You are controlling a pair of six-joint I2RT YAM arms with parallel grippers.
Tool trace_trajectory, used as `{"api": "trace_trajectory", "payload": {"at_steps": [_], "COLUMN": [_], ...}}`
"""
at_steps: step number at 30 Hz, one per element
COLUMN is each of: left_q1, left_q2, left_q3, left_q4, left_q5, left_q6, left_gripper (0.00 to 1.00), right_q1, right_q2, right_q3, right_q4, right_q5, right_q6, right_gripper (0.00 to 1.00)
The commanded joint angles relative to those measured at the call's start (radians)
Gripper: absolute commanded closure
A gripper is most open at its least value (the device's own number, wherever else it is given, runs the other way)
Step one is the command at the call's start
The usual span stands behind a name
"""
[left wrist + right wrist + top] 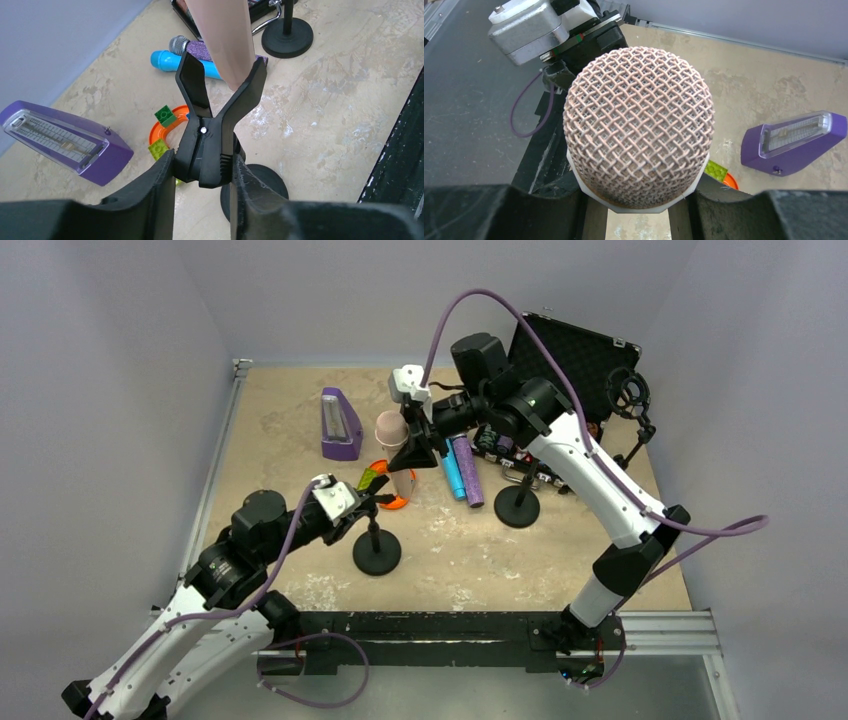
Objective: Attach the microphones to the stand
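Observation:
My left gripper (352, 506) (202, 175) is shut on the handles of the black spring clamp (210, 135) atop the near stand (377, 552), whose jaws stand apart. My right gripper (415, 447) (638, 210) is shut on the pale pink-beige microphone (393, 430) just under its mesh head (639, 125) and holds it upright. Its lower end is just beyond the clamp's jaws. The light blue microphone (452, 472) (170, 61) and the glittery purple microphone (467, 470) (200, 49) lie side by side on the table behind.
A second stand (517, 505) (287, 36) is right of the lying microphones. A purple metronome (340, 425) (60, 142) (794, 142) stands at the left. An orange toy track with green bricks (165, 127) lies by the near stand. A black case (575, 355) is at the back right.

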Motion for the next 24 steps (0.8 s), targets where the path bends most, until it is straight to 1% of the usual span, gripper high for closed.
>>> {"api": "trace_trajectory", "payload": {"at_steps": [1, 4, 8, 14, 19, 24], "left_q1": [0.010, 0.012, 0.024, 0.036, 0.038, 0.049], "left_q2": [-0.003, 0.002, 0.006, 0.000, 0.002, 0.001], "left_q3": [0.000, 0.004, 0.004, 0.001, -0.002, -0.002], "left_q4": [0.060, 0.054, 0.054, 0.055, 0.058, 0.065], "left_q5": [0.038, 0.063, 0.093, 0.132, 0.151, 0.163], "left_q6": [-0.016, -0.021, -0.030, -0.042, -0.048, -0.059], "left_gripper": [0.86, 0.93, 0.96, 0.97, 0.97, 0.98], "right_q1": [0.030, 0.038, 0.069, 0.137, 0.152, 0.175], "right_q2": [-0.004, 0.001, 0.006, 0.038, 0.058, 0.060], "right_q3": [0.021, 0.013, -0.026, -0.070, -0.056, -0.084], "right_q4": [-0.002, -0.005, 0.008, 0.047, 0.044, 0.045], "right_q5": [0.034, 0.027, 0.017, 0.065, 0.096, 0.103], "right_q6": [-0.001, -0.003, -0.006, 0.011, 0.007, 0.000], "right_gripper": [1.00, 1.00, 1.00, 1.00, 1.00, 1.00]}}
